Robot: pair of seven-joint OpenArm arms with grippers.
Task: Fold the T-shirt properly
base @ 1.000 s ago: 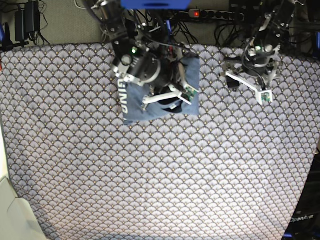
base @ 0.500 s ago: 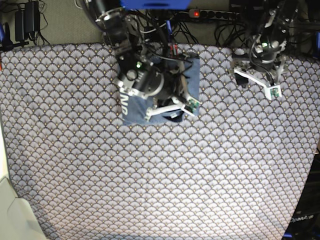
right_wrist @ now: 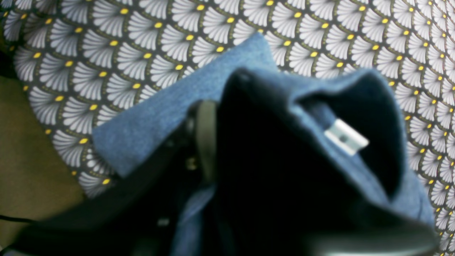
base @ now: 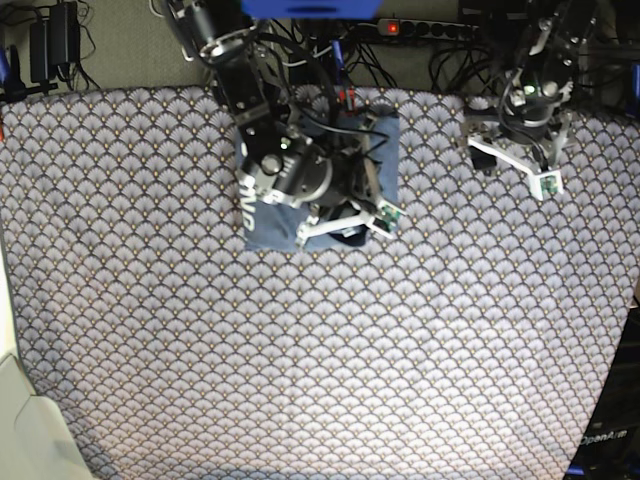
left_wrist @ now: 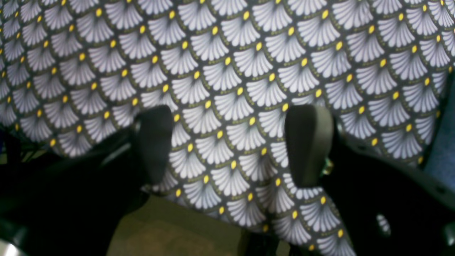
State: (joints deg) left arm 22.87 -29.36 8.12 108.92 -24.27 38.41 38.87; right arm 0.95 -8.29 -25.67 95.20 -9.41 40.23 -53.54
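1. The T-shirt [base: 268, 225] is already down to a small, roughly square bundle near the far edge of the tablecloth [base: 320, 350]. The right pincer [base: 345, 225] sits right on top of it, and its arm covers most of the bundle. A bit of white lettering peeks out to one side of the arm.

2. Right pincer up close: blue cloth [right_wrist: 149, 121] is bunched all around it, with a fold rising in front of the lens and the neck label [right_wrist: 345, 137] showing inside the fold. One finger [right_wrist: 206, 135] is visible pressed against the cloth; the other is buried. Honestly can't tell whether it's clamped on the fabric or letting go.

3. Left pincer [left_wrist: 231, 145]: fingers wide apart, nothing between them, just patterned tablecloth underneath. It's parked well off to the side of the shirt near the cloth's edge, not touching anything.

4. My read: this is the tail end, the last fold being laid down or tidied.

5. Next move, I'd guess: get the right pincer out from the fold without dragging the top layer along, lifting straight away from the bundle. Any snag on that loose fold would undo the neat square.
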